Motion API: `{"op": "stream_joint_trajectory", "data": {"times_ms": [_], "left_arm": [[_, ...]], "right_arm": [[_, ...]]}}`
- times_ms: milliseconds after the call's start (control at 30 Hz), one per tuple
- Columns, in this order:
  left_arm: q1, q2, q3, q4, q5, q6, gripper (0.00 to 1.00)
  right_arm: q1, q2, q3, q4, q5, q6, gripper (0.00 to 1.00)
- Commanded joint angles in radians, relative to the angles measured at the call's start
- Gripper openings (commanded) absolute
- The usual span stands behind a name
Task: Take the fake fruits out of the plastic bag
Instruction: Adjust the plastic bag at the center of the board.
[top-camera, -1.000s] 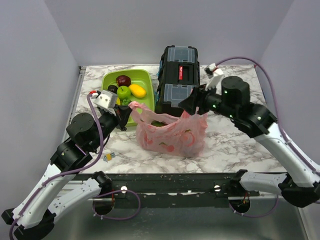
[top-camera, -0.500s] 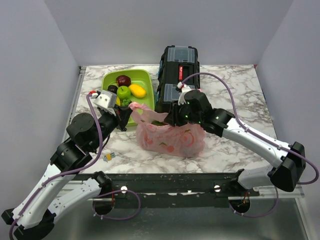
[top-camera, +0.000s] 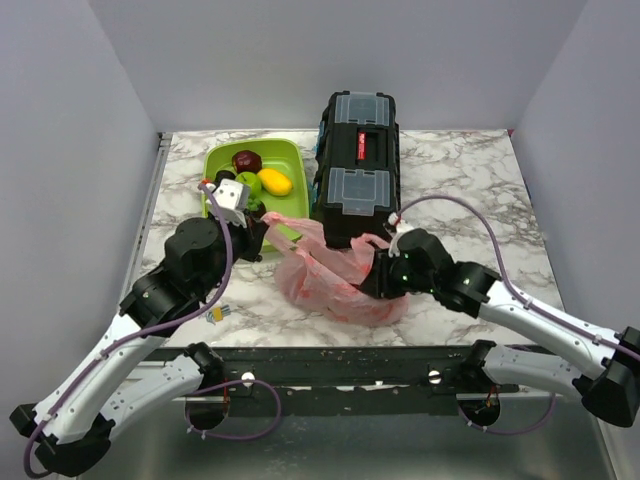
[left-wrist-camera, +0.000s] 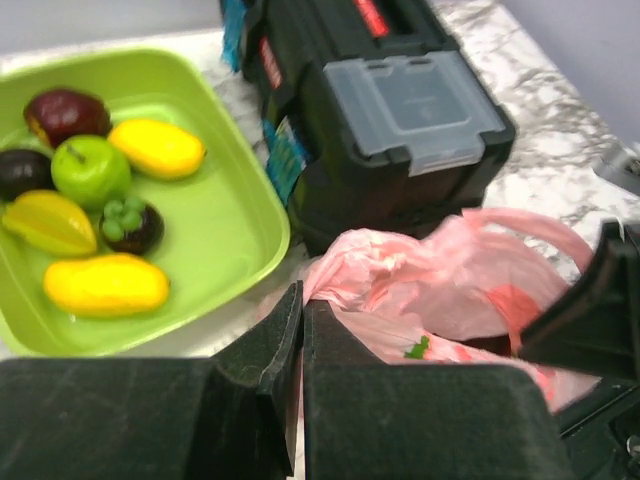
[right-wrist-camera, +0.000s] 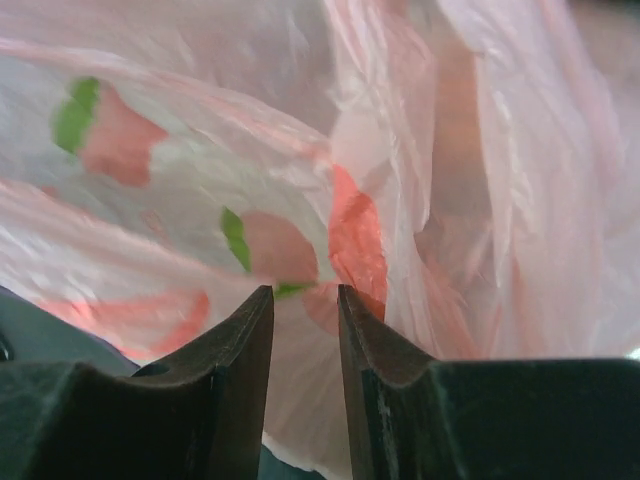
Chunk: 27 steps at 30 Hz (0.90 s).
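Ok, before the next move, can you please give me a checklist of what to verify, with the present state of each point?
1. Left gripper clamped on the plastic bag: ok, it is shut on the pink edge.
2. Right gripper holding a fruit: cannot tell; only bag film shows in its narrow gap.
3. Fake fruits visible inside the bag: cannot tell; the film hides them.
4. Bag mouth open: cannot tell; it looks crumpled from above.
5. Free room in the lime-green tray: ok, its side towards the black toolbox is bare.
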Motion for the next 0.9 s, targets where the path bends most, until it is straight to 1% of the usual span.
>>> {"op": "stream_joint_trajectory", "data": {"times_ms": [0,100,233,300,333,367,433,467,533,600,633,700,800,867], "left_arm": [[0.005,-0.004,-0.079,-0.102,-0.152,-0.129,0.00],[0.007,-0.014,-0.152,-0.160,-0.219,-0.242,0.00],[0.006,-0.003,-0.232,-0.265,-0.281,-0.406,0.00],[0.007,-0.006,-0.234,-0.293,-0.286,-0.414,0.00],[0.008,-0.014,-0.228,-0.290,-0.270,-0.382,0.03],[0.009,-0.029,-0.215,-0.279,-0.246,-0.344,0.09],[0.008,-0.068,-0.183,-0.257,-0.177,-0.251,0.34],[0.008,-0.093,-0.163,-0.256,-0.145,-0.207,0.52],[0.008,-0.141,-0.117,-0.253,-0.082,-0.143,0.77],[0.009,-0.179,-0.068,-0.255,-0.008,-0.092,0.87],[0.008,-0.191,-0.035,-0.262,0.032,-0.070,0.89],[0.008,-0.208,0.025,-0.277,0.125,-0.045,0.92],[0.008,-0.223,0.085,-0.275,0.331,-0.018,0.93],[0.008,-0.235,0.094,-0.264,0.468,-0.016,0.93]], "right_arm": [[0.049,-0.047,-0.206,0.049,-0.089,0.179,0.35],[0.136,-0.058,-0.301,0.180,-0.070,0.279,0.35],[0.207,-0.002,-0.314,0.274,-0.007,0.332,0.36],[0.228,0.034,-0.299,0.303,0.027,0.335,0.37],[0.238,0.048,-0.294,0.320,0.039,0.334,0.38],[0.243,0.066,-0.289,0.334,0.050,0.336,0.39],[0.248,0.090,-0.284,0.365,0.079,0.327,0.42],[0.250,0.098,-0.278,0.376,0.092,0.323,0.44],[0.251,0.111,-0.266,0.391,0.118,0.308,0.49],[0.251,0.123,-0.256,0.433,0.128,0.283,0.54],[0.251,0.136,-0.248,0.458,0.125,0.271,0.55],[0.251,0.170,-0.224,0.524,0.105,0.242,0.56],[0.255,0.228,-0.192,0.614,0.080,0.212,0.59],[0.257,0.279,-0.167,0.690,0.048,0.200,0.60]]}}
